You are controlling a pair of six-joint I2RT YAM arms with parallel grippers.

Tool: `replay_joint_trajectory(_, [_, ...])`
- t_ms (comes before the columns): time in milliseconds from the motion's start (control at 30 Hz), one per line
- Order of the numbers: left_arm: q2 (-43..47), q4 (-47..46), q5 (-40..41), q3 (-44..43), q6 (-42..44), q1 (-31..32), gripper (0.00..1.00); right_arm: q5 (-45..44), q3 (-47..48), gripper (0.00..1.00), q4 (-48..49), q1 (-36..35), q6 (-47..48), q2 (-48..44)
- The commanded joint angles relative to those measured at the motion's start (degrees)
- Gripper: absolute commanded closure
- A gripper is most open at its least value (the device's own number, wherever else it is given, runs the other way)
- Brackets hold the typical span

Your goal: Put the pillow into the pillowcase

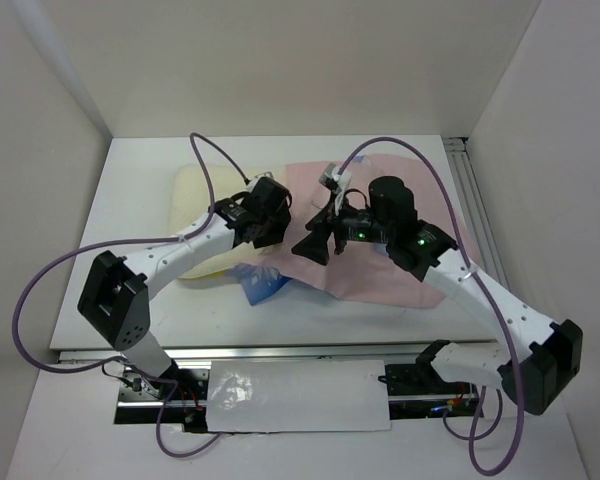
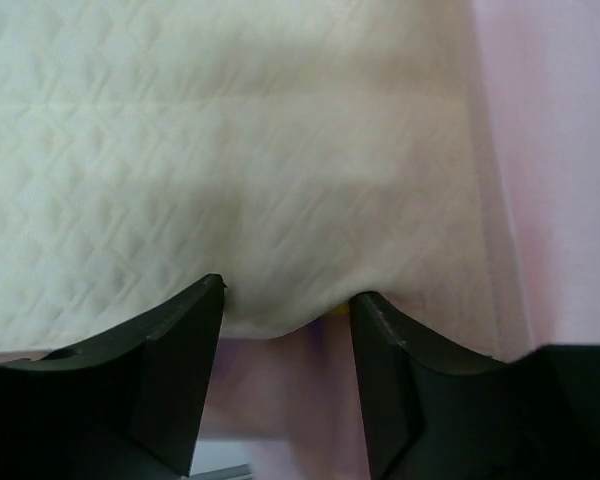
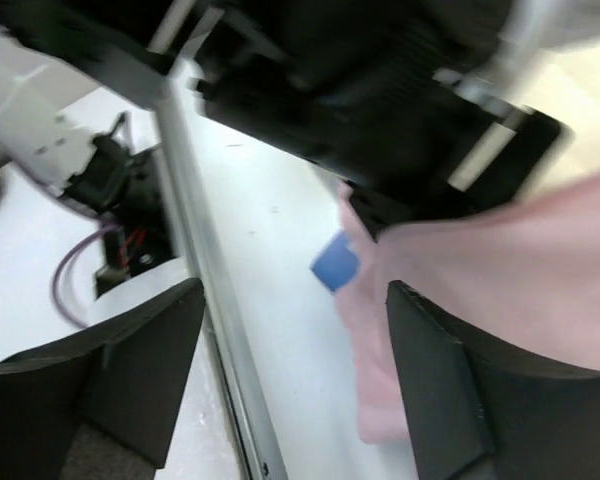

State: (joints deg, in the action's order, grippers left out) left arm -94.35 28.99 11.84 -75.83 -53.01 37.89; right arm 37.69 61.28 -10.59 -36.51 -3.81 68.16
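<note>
The pillow [image 1: 193,190] lies on the left half of the table [image 1: 140,165]. Its right side meets the pale pink pillowcase [image 1: 380,270], which spreads over the middle and right and shows a blue fold at its near edge. The left gripper [image 2: 290,295] hangs over the pillow with its jaws apart; the pillow's edge dips between the tips, unpinched. The right gripper [image 3: 295,290] gapes wide and holds nothing. Pink cloth lies beside one finger, but the blur hides whether they touch.
</note>
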Motion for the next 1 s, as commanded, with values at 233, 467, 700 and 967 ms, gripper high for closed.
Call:
replay_joint_trajectory(233, [2.5,19.0,8.5,-3.4,-2.2,-2.2,0.0,-25.9,2.6,0.1,-10.2,1.7,-2.4,-3.7])
replay_joint_trajectory(467, [3.2,18.5,6.6,-2.9,0.4,-15.3,0.0,-33.0,5.2,0.09,-9.6,3.6,-4.9,3.4])
replay_joint_trajectory(700, [-6.6,14.0,1.2,-20.4,8.2,-24.7,0.0,-43.7,14.4,0.1,-10.2,5.8,-8.7,14.0])
replay_joint_trajectory(967, [-24.3,16.1,-2.5,-37.6,16.2,-29.6,0.0,-46.9,25.3,0.1,-9.6,6.3,-5.1,25.8])
